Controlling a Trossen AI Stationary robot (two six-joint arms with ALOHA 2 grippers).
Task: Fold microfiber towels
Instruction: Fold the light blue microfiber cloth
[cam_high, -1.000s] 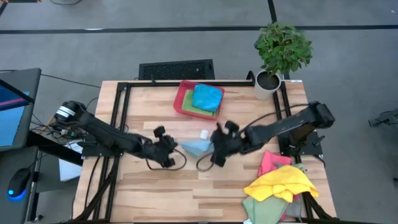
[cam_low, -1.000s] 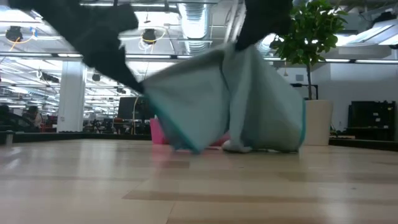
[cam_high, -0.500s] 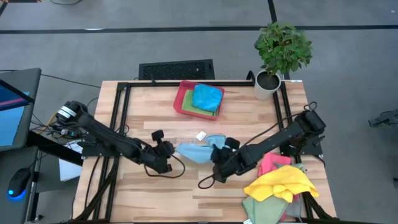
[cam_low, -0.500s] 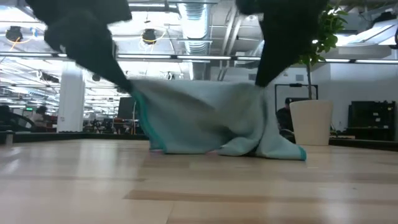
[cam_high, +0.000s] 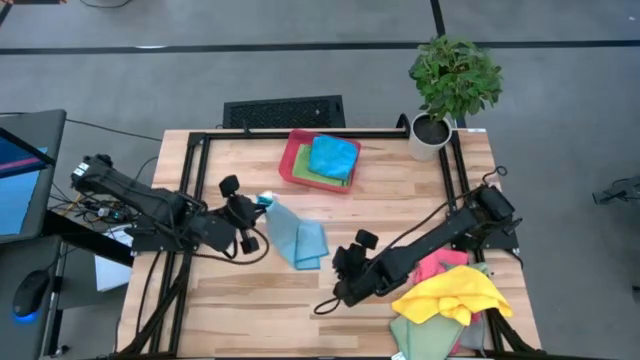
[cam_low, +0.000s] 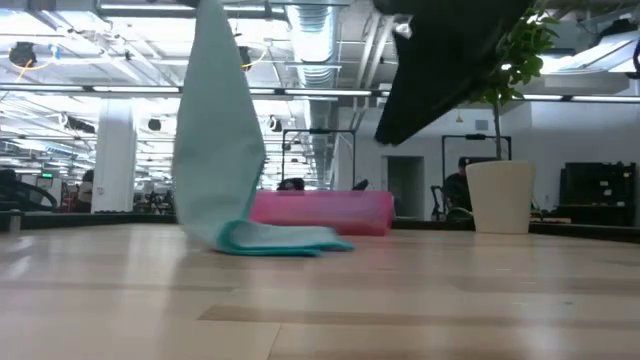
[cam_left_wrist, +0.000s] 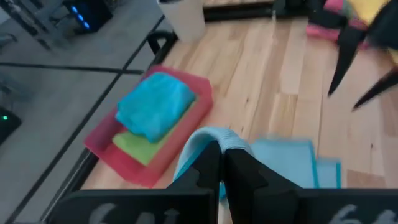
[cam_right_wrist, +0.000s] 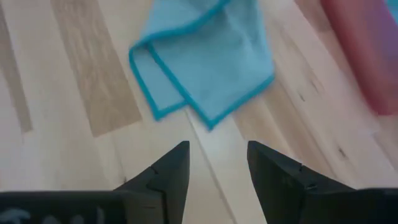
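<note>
One corner of the light blue towel (cam_high: 297, 238) is pinched and held up by the left gripper (cam_high: 262, 201). The rest is laid on the tabletop (cam_high: 400, 195). The right gripper (cam_high: 338, 262) is held near it with its fingers apart.

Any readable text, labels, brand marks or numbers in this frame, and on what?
None can be read.
Light blue towel, held up at one end by the left gripper: a plain cloth, a small white tag at the held corner, no print readable.
Red tray with folded towels: no label visible.
Laptop screen at the table's left: coloured areas only, too small to read.
Open right gripper: no markings show on its fingers.
</note>
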